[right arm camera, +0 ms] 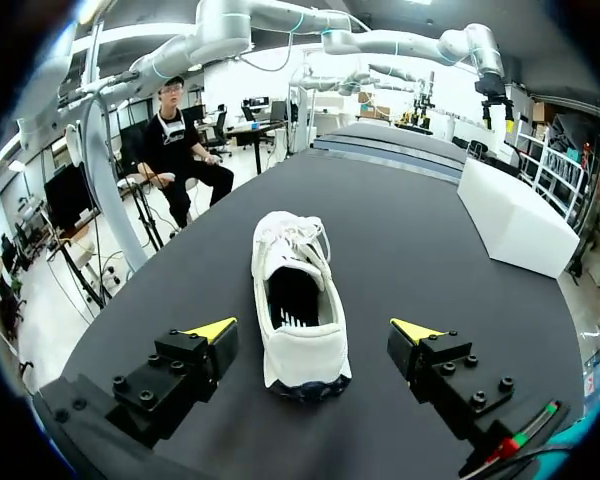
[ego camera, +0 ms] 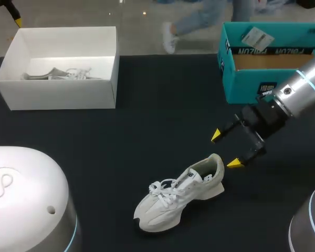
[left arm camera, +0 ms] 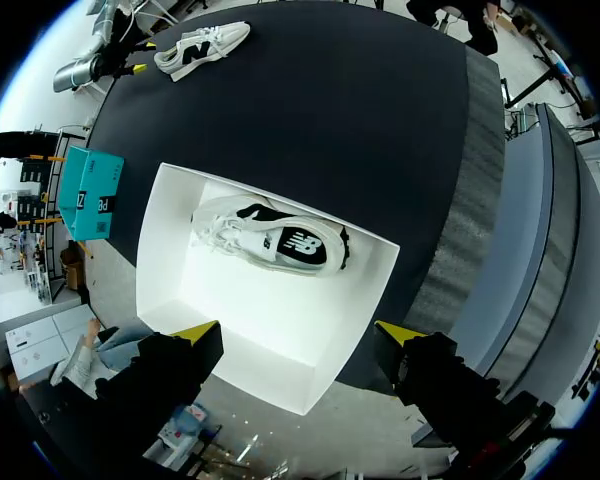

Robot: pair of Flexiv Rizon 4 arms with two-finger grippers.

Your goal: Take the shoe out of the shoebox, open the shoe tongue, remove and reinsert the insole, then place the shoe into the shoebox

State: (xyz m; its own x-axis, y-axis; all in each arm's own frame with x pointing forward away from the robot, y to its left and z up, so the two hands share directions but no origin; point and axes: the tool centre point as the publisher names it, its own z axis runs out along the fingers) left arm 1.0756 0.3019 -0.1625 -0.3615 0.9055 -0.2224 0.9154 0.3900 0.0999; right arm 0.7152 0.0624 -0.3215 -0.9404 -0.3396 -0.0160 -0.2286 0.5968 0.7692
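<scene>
Right gripper hangs at the heel of the white shoe, fingers wide apart, gripping nothing. Left gripper hovers above the white shoebox, fingers apart too.

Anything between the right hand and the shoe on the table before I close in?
Nothing: only bare black table separates the open right hand from the heel of the shoe. The head view shows the gap; the right wrist view agrees.

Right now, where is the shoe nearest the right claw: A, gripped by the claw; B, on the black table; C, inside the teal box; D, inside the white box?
B: the shoe lies on the table, heel toward the open right claw, whose fingers do not touch it.
</scene>
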